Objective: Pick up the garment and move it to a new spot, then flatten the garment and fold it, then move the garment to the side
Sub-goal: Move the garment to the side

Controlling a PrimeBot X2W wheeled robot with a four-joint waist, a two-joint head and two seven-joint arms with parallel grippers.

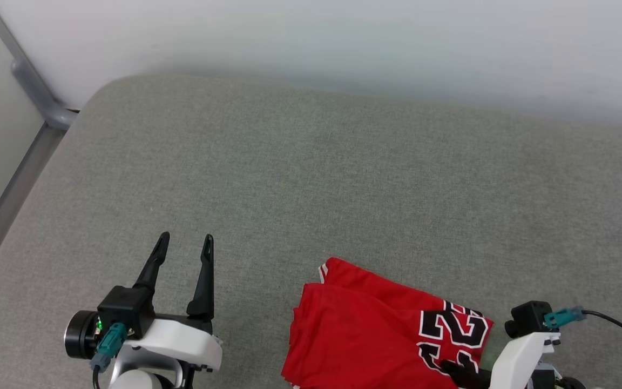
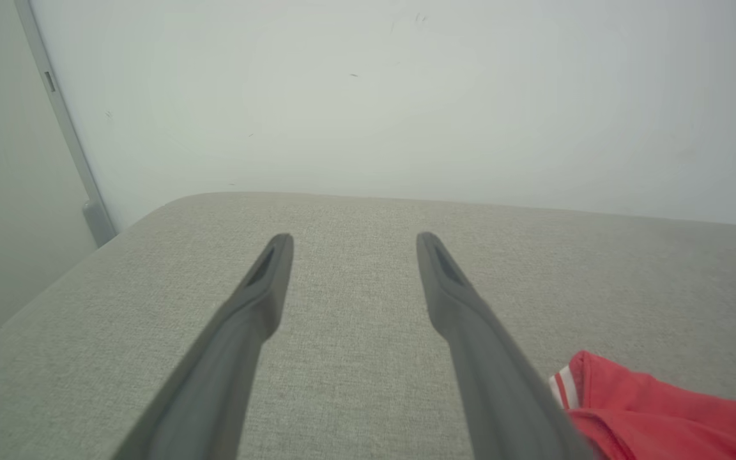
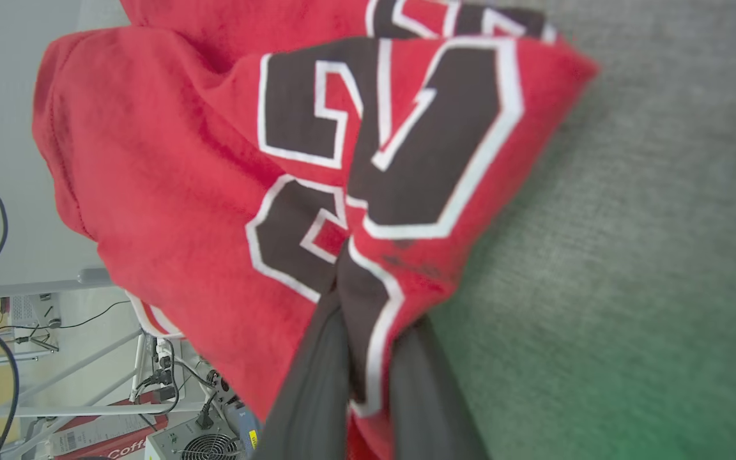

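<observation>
Two black white-edged digits mark the folded red garment (image 1: 359, 335). The right gripper (image 3: 374, 306) pinches it; the left gripper (image 1: 186, 237) stands spread.

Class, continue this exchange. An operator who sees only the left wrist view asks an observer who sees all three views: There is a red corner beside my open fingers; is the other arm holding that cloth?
Observer: Yes. The right wrist view has the right gripper shut on the garment, cloth pinched between its fingers.
Operator: Where is the pinch?
Observer: On the black, white-outlined number printed on the garment.
Operator: How does it lie?
Observer: In the head view it sits in layered folds on the grey surface, to the right of the left gripper and apart from it.
</observation>
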